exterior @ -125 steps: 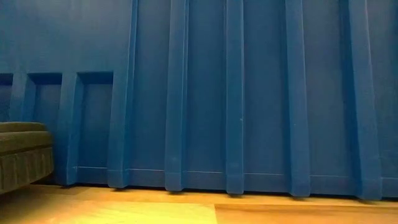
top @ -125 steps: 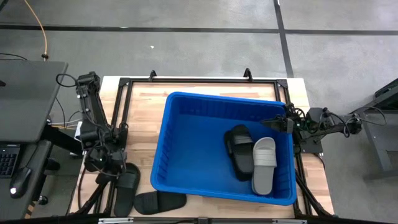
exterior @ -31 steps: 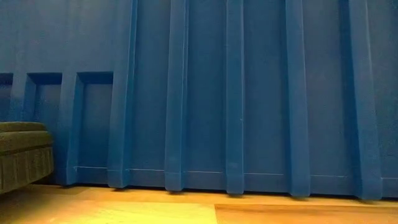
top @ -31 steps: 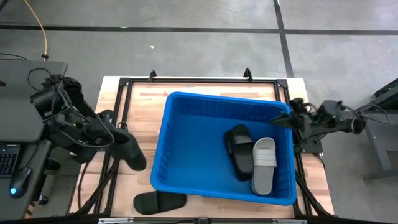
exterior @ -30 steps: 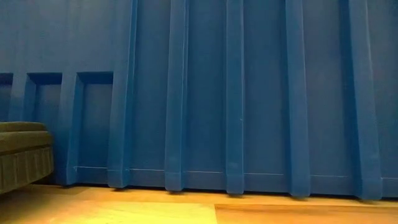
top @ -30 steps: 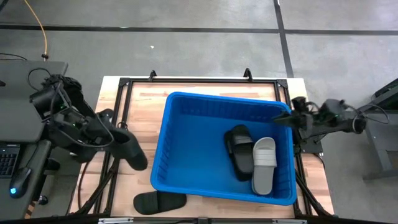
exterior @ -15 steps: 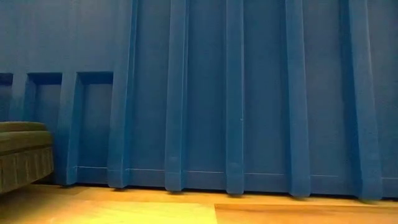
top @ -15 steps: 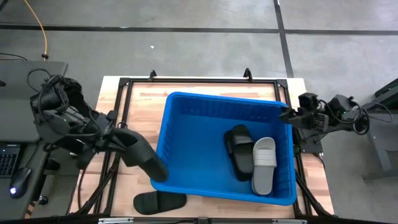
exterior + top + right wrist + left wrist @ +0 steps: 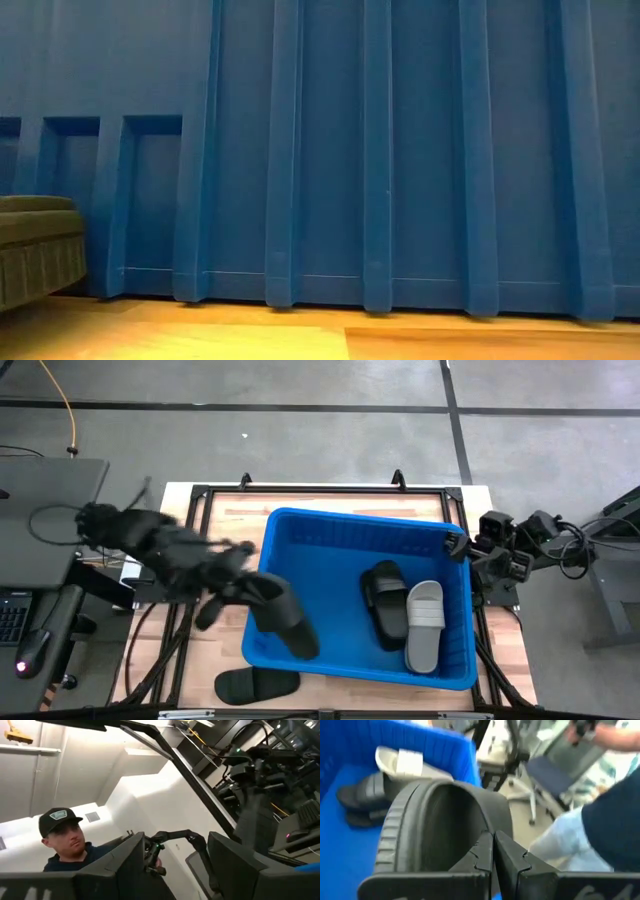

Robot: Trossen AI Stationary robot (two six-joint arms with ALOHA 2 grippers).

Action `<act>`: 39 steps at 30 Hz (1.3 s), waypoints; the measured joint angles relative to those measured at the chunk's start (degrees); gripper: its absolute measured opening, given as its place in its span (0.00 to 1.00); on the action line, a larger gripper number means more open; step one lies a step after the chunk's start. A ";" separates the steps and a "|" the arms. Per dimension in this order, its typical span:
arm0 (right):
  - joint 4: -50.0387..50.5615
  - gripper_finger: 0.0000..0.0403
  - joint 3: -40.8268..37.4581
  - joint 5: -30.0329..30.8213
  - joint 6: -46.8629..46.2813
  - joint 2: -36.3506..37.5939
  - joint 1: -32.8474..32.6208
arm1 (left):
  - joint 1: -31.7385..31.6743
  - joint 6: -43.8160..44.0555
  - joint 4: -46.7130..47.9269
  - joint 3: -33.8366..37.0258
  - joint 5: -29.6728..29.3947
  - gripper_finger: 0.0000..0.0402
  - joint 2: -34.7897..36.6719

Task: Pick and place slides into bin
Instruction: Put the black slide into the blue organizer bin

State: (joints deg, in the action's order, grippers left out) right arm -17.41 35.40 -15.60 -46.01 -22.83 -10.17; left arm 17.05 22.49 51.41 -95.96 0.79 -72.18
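Over the bin's [image 9: 352, 525] left wall, left gripper [image 9: 493, 851] pinching a black slide [image 9: 283, 616]; no legible writing.

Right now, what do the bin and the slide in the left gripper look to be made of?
The bin looks like moulded plastic, bright blue with a slight sheen: ribbed walls and a rolled rim suggest it. The black slide, held by the left gripper over the bin, looks like matte rubber or foam: dull surface, thick ridged edge in the left wrist view. Which of the two cannot be told.
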 joint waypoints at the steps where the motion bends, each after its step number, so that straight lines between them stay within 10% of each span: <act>1: 0.01 0.51 0.00 -0.28 0.01 -0.03 0.02 | -2.59 -1.28 0.62 0.00 3.16 0.00 -1.23; 18: 0.32 0.51 0.00 -1.22 1.52 -0.09 0.02 | -26.76 -14.22 -4.52 0.04 30.55 0.00 -25.85; 39: 3.48 0.51 0.00 -0.59 6.22 -0.44 0.02 | -28.24 -14.57 -12.16 -0.20 30.85 0.00 -42.59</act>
State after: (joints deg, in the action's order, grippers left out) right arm -13.93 35.40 -16.19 -39.79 -23.27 -10.15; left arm -11.19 7.92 39.25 -96.16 31.63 -114.76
